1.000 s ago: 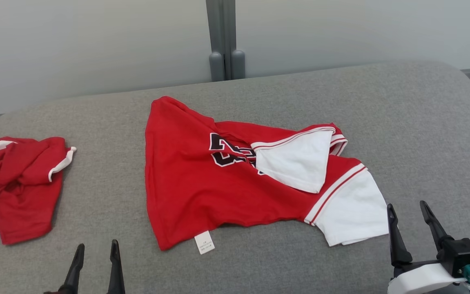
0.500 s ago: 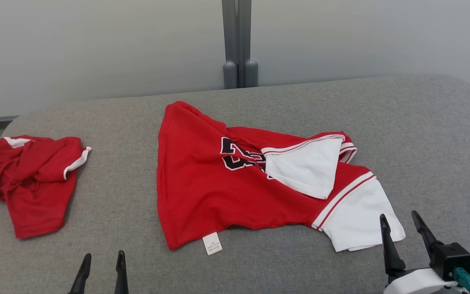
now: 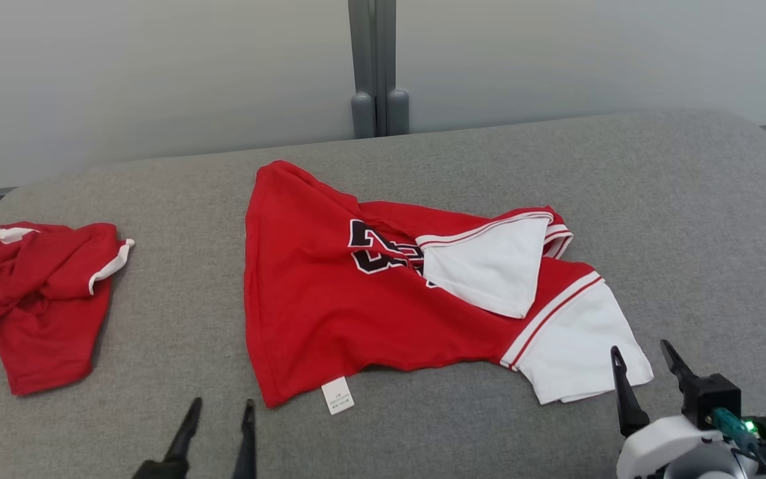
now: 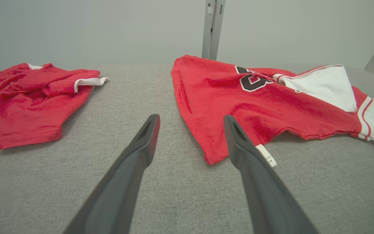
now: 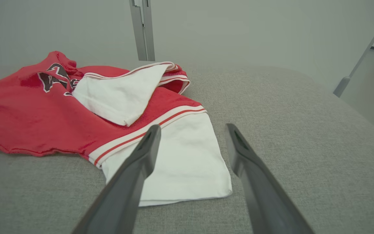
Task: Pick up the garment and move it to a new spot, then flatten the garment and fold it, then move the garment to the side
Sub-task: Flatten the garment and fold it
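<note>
The garment (image 3: 329, 313) is a red jersey with white sleeves and a dark number, lying crumpled and partly spread in the middle of the grey padded table (image 3: 176, 193). One white sleeve (image 3: 489, 266) is folded back over its chest. A white label (image 3: 337, 395) sticks out at its near hem. My left gripper (image 3: 222, 403) is open, just left of the near hem corner (image 4: 211, 157), touching nothing. My right gripper (image 3: 641, 347) is open at the outer corner of the lower white sleeve (image 5: 180, 165), holding nothing. In the left wrist view the left gripper (image 4: 190, 117) points at the garment's left edge.
A second red garment (image 3: 36, 293) with white trim lies bunched at the table's left edge. A grey post (image 3: 373, 66) stands behind the table against a pale wall. Bare grey table surface (image 3: 689, 213) lies to the right of the jersey.
The head camera has shifted slightly. My left gripper has moved right, closer to the jersey's near hem corner. My right gripper has edged left over the white sleeve's corner. Both stay open.
</note>
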Robot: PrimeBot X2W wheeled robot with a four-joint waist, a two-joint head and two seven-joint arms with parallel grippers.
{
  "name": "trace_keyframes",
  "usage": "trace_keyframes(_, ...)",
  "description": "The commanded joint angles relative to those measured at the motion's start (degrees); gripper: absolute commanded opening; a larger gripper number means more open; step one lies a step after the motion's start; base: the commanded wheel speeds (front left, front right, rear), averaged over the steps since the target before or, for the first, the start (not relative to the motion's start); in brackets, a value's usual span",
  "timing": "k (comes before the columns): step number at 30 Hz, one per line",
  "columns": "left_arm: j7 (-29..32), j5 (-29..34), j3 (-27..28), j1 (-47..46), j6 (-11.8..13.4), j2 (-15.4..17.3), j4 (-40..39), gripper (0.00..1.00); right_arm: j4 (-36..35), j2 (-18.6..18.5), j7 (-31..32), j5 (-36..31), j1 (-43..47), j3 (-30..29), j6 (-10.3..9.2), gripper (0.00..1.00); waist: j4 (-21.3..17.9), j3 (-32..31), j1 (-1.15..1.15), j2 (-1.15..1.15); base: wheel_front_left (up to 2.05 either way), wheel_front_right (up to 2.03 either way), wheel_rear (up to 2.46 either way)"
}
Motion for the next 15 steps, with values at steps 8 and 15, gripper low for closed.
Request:
trace_keyframes(8,4.81,2.18,-9.27,-12.46,-0.48,1.99,13.20,1.00,11.10,-2.91,16.16,-4.51,-11.69,0.44,-0.10,1.00,-1.35,4.73,0.00,0.00,0.00,0.00,0.00)
trace_keyframes(15,11.24,0.03,-13.41,-19.39,-0.53,3.16,18.06,1.00,12.72,-4.44,24.26,-2.80,-15.52,2.93,-0.10,1.00,-2.27,7.76,0.00,0.00,0.00,0.00,0.00)
